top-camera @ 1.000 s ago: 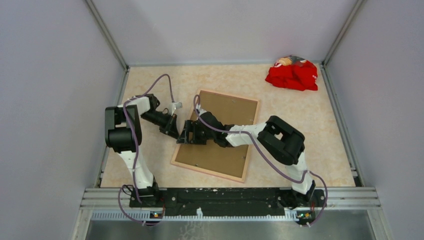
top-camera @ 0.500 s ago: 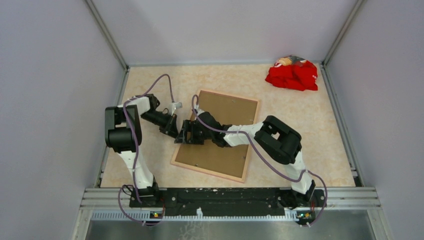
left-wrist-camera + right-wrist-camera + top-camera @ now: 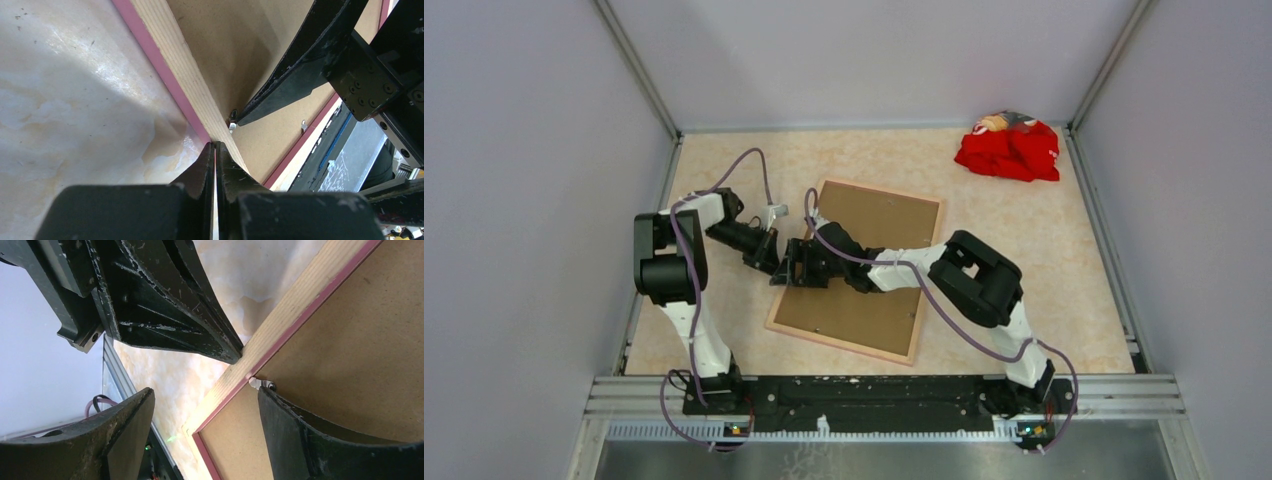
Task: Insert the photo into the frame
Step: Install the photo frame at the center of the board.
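Frame [image 3: 839,342] is lying pale wooden back up near the middle of the table [image 3: 1054,260], with a brown backing board [image 3: 864,310] sitting inside it. Left gripper [image 3: 215,150] is resting its pressed-together fingertips against the outer edge of the frame's left rail. Right gripper [image 3: 205,390] is hanging over that same rail with fingers spread wide, one over the table and the other over the board beside a small metal tab [image 3: 261,384].

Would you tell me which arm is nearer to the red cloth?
Right. The right arm stands on the same side as the red cloth, its claw at the left edge of the frame; the left arm stands beyond that edge, farther off.
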